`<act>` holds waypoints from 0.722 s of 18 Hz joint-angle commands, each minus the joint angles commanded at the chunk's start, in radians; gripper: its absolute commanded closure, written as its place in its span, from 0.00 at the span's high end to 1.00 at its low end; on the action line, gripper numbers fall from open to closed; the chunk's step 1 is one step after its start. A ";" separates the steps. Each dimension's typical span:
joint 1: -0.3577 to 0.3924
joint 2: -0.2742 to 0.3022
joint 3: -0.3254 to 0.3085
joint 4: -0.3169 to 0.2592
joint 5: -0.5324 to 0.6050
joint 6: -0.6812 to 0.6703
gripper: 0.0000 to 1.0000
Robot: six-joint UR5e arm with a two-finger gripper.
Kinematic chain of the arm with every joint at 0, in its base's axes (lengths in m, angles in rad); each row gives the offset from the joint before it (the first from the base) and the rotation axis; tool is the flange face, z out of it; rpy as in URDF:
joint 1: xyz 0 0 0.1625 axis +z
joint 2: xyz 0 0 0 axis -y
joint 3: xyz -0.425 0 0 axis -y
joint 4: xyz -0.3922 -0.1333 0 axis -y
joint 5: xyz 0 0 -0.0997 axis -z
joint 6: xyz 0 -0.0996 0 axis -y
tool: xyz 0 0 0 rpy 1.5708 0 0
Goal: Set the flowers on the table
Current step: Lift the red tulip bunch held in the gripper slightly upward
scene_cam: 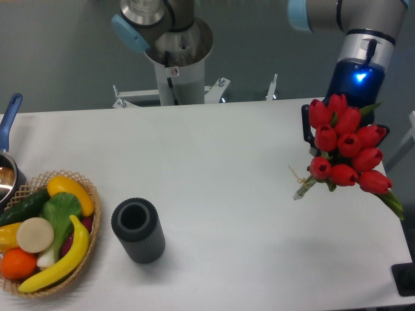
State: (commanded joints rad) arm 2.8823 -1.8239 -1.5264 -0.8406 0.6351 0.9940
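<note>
The flowers (347,152), a bunch of red tulips with green stems and leaves, are at the right edge of the white table (214,162). Their heads are raised toward the camera. The stem ends with pale twine (299,189) point down-left, well above the tabletop. My gripper (345,133) is behind the bunch and mostly hidden. One black finger (306,125) shows left of the heads and a dark part shows to the right. The gripper appears shut on the flowers.
A black ribbed cylinder (137,230) stands front left of centre. A wicker basket (91,243) with fruit and vegetables sits at the front left. A pot with a blue handle (8,123) is at the left edge. The arm's base (176,61) stands behind the table.
</note>
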 joint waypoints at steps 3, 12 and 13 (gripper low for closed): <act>-0.005 0.000 0.017 -0.011 0.067 -0.002 0.45; -0.021 0.081 -0.028 -0.061 0.326 -0.003 0.45; -0.043 0.081 -0.026 -0.066 0.380 -0.003 0.44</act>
State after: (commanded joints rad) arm 2.8396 -1.7426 -1.5524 -0.9065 1.0150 0.9910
